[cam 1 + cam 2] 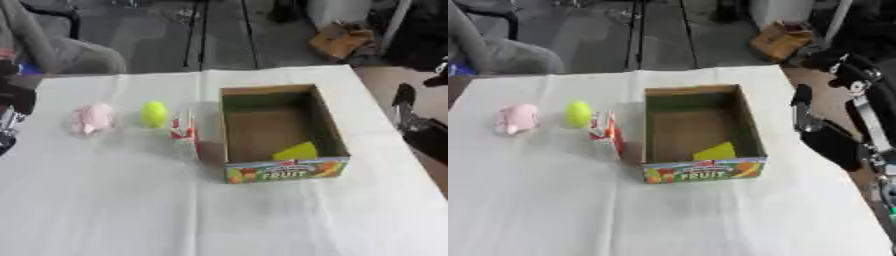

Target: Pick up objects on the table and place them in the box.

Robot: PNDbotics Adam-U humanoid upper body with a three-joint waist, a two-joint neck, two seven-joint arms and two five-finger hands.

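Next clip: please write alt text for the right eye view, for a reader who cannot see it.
An open cardboard box with a fruit label sits on a white table, a yellow thing in its near corner. To its left stand a small red and white carton, a yellow-green ball and a pink object. The robot's right arm hangs off the table's right edge.

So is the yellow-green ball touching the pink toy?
Apart. The left eye view shows a strip of white cloth between the ball and the pink toy.
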